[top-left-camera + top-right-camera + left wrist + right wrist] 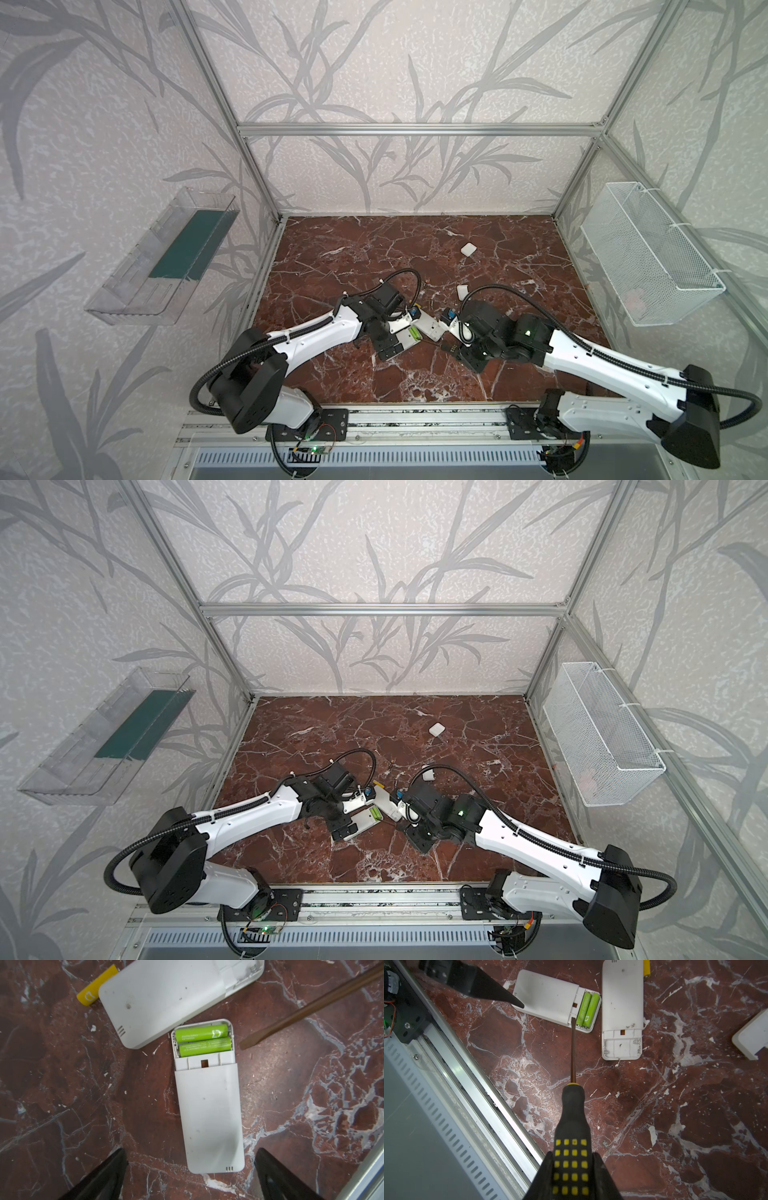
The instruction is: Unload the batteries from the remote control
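A white remote control (208,1105) lies back-up with its compartment open, and two lime-green batteries (202,1042) sit side by side in it. My left gripper (191,1153) is open, its fingers standing either side of the remote's closed end without touching it. A second white remote (162,991) lies beside it with an empty compartment (622,1047), and a yellow battery (93,989) rests on the table against it. My right gripper (573,1155) is shut on the black-and-yellow screwdriver handle (572,1118). The blade tip (573,1020) is at the edge of the green batteries' compartment.
Two small white covers (468,249) (462,291) lie on the marble behind the arms. A wire basket (648,253) hangs on the right wall and a clear tray (162,257) on the left. An aluminium rail (471,1076) runs along the front edge.
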